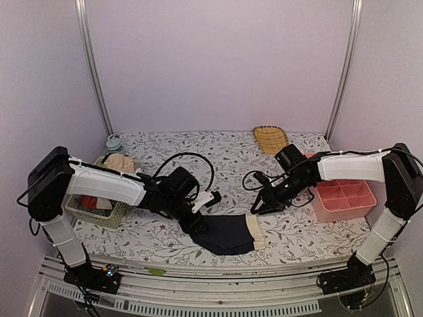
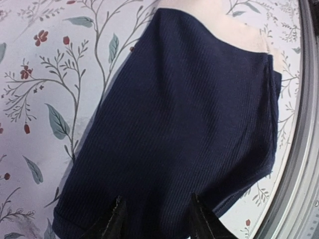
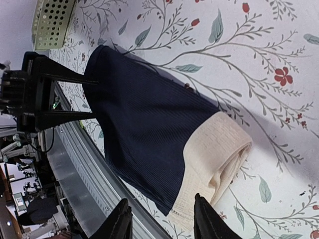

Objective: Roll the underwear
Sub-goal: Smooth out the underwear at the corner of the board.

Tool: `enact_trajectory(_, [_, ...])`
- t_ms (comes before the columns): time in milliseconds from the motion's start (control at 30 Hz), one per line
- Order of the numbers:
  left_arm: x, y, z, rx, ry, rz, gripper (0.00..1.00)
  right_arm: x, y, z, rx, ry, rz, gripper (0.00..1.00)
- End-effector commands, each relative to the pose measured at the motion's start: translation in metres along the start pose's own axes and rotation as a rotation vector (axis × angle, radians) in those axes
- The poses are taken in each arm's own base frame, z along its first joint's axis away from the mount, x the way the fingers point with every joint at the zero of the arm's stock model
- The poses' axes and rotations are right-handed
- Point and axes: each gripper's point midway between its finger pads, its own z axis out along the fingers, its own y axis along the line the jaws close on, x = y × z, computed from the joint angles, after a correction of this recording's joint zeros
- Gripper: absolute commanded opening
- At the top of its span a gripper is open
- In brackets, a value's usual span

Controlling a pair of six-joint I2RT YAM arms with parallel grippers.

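underwear (image 1: 228, 234): dark navy ribbed cloth with a cream waistband (image 1: 254, 232). It lies on the table (image 1: 198, 148) at lower centre of the top view, just beside the metal rail (image 1: 231, 272) along the bottom edge. Waistband end is toward frame right, navy end toward frame left. In the right wrist view the waistband lies doubled, its opening gaping a little.

left hand (image 1: 198, 223): at the navy end, released, fingers spread, nothing clamped. In the left wrist view both fingertips (image 2: 117, 221) sit at frame bottom over the navy cloth; can't tell if they touch it. The right wrist view shows the same hand at upper left, its two fingers reaching the cloth's far edge.

right hand (image 1: 260, 209): just up-frame of the waistband, also released, fingers apart, holding nothing. In its own view the fingertips (image 3: 122, 219) are at frame bottom, near the waistband corner.

Around it:
- green perforated basket (image 1: 99, 210) at frame left, with beige and red cloth inside
- teal-lidded jar (image 1: 114, 142) behind the basket
- pink compartment tray (image 1: 344, 198) at frame right
- woven dish (image 1: 271, 139) at upper centre-right
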Motion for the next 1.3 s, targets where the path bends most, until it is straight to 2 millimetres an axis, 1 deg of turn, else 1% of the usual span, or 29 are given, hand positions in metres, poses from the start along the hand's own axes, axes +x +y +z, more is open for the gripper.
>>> enact_trajectory(0, [-0.009,0.016,0.009,-0.083,0.005,-0.035,0.43,-0.023,-0.006,0.008,0.034,-0.049,0.093,0.44])
enact_trajectory(33, [-0.009,0.016,0.012,-0.079,0.007,-0.040,0.43,-0.021,-0.011,0.011,0.043,-0.042,0.116,0.48])
enact_trajectory(100, [-0.007,0.019,0.016,-0.083,0.019,-0.053,0.43,-0.016,-0.021,0.016,0.051,-0.024,0.184,0.51])
enact_trajectory(167, [-0.006,0.019,0.019,-0.082,0.026,-0.057,0.43,-0.014,-0.023,0.022,0.031,-0.010,0.218,0.53])
enact_trajectory(267, [-0.005,0.019,0.020,-0.078,0.030,-0.057,0.44,-0.016,-0.021,0.027,0.000,-0.012,0.241,0.54])
enact_trajectory(333, [-0.005,0.020,0.021,-0.079,0.032,-0.057,0.44,-0.016,-0.023,0.030,0.000,-0.006,0.262,0.52])
enact_trajectory(367, [-0.003,0.020,0.022,-0.079,0.038,-0.057,0.44,-0.014,-0.027,0.033,0.005,0.004,0.273,0.49])
enact_trajectory(433, [-0.002,0.021,0.022,-0.081,0.041,-0.060,0.44,-0.009,-0.033,0.038,0.022,0.022,0.290,0.40])
enact_trajectory(500, [0.001,0.022,0.022,-0.082,0.046,-0.062,0.44,-0.006,-0.035,0.040,0.020,0.030,0.293,0.26])
enact_trajectory(600, [0.006,0.024,0.021,-0.089,0.055,-0.070,0.44,0.000,-0.037,0.039,0.025,0.036,0.304,0.03])
enact_trajectory(633, [0.008,0.025,0.021,-0.093,0.058,-0.074,0.44,0.004,-0.038,0.039,0.030,0.041,0.310,0.00])
enact_trajectory(733, [0.016,0.031,0.021,-0.110,0.072,-0.093,0.43,0.017,-0.048,0.041,0.062,0.062,0.331,0.00])
enact_trajectory(800, [0.021,0.036,0.022,-0.119,0.081,-0.110,0.43,0.022,-0.053,0.044,0.078,0.072,0.341,0.00])
enact_trajectory(867, [0.025,0.040,0.023,-0.126,0.091,-0.124,0.43,0.020,-0.059,0.047,0.095,0.073,0.351,0.00])
enact_trajectory(1033, [0.033,0.058,0.029,-0.150,0.123,-0.163,0.43,0.001,-0.075,0.063,0.145,0.079,0.346,0.00])
enact_trajectory(1100, [0.036,0.069,0.030,-0.170,0.133,-0.184,0.42,-0.006,-0.079,0.067,0.158,0.084,0.336,0.00])
enact_trajectory(1133, [0.036,0.074,0.030,-0.181,0.135,-0.191,0.42,-0.011,-0.079,0.068,0.161,0.080,0.330,0.00])
enact_trajectory(1200, [0.035,0.085,0.026,-0.200,0.127,-0.208,0.42,-0.021,-0.073,0.064,0.153,0.065,0.318,0.00])
enact_trajectory(1267, [0.024,0.087,0.018,-0.196,0.097,-0.195,0.42,-0.026,-0.064,0.057,0.138,0.056,0.307,0.00])
